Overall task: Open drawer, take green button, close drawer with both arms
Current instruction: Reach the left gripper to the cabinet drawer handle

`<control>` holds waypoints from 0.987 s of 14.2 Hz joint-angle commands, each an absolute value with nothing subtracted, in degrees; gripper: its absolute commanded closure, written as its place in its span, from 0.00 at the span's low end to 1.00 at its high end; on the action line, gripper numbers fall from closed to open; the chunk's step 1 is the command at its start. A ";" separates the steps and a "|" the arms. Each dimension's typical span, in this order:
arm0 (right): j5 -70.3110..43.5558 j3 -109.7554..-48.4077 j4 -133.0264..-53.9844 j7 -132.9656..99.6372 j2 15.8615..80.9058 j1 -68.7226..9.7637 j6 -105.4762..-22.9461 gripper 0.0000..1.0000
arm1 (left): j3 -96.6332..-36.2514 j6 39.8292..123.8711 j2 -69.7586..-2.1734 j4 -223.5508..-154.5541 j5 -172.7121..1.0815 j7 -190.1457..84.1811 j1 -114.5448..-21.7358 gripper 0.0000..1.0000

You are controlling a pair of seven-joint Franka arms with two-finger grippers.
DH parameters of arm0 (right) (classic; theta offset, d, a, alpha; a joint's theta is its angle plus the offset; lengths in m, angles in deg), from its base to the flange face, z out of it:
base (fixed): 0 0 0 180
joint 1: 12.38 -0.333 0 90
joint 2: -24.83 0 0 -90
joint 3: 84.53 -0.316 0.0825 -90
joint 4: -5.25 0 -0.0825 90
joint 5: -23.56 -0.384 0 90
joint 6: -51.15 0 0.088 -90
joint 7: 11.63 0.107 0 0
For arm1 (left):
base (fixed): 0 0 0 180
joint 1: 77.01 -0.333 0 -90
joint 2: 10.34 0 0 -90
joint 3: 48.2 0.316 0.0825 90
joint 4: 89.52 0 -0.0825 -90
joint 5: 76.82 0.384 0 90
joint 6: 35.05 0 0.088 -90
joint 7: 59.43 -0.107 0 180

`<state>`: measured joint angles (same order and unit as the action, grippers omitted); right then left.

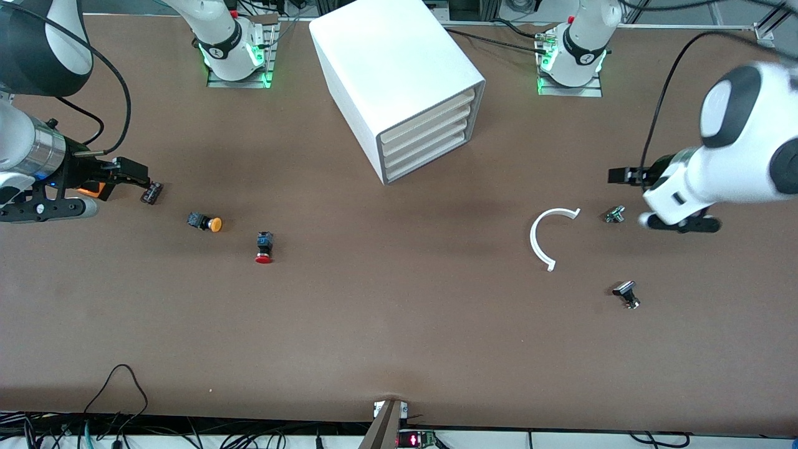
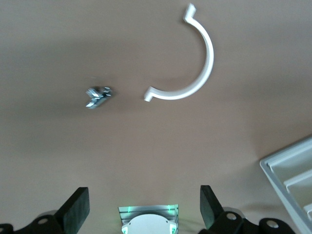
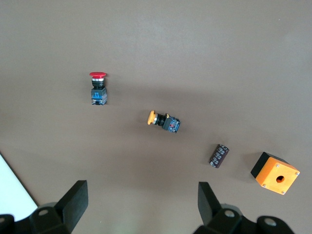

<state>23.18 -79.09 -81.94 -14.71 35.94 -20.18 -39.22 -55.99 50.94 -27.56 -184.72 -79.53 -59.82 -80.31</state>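
Nothing started: all four drawers of the cabinet are flush. Target is the bottom drawer, front angled toward the left arm's end of the desk. Green button isn't visible anywhere, presumably inside that drawer.

Left gripper: fingers spread, empty, over the desk at its own end, near a small metal part and the white clip. Right gripper: fingers spread, empty, over its end of the desk beside the capacitor and orange box.

Risks from here:
- Wrong drawer. The four fronts are thin and stacked tight; a finger coming in slightly high hooks the third one instead.
- No handle visible from here, could just be the view. If there's only a lip, the grip is shallow and slips off on the pull.
- Cabinet looks loose on the desk. Pulling without the other arm bracing it may drag the whole box.
- Decoys: red button and orange button sit in the open near the right gripper. Grabbing either is a fail.
- Left arm's path to the drawer crosses the clip; a low sweep knocks it.
- Both arms at the cabinet means collision risk at the drawer front.
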 commanded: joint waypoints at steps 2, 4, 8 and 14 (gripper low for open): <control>23.64 -78.82 -81.67 -15.32 35.64 -20.64 -38.41 0.00 | -55.76 55.37 -36.17 -189.69 -91.99 -64.88 -79.22 0.00; 23.64 -78.82 -81.67 -15.32 35.64 -20.64 -38.41 0.00 | -55.76 57.75 -38.90 -194.17 -99.29 -70.99 -77.29 0.00; 22.68 -78.82 -81.76 -15.41 35.64 -20.03 -38.24 0.00 | -55.94 57.85 -41.72 -196.74 -111.08 -79.98 -73.77 0.00; 23.47 -78.99 -81.67 -20.95 36.16 -20.64 -39.20 0.00 | -55.94 57.94 -44.88 -199.63 -126.20 -106.62 -69.72 0.00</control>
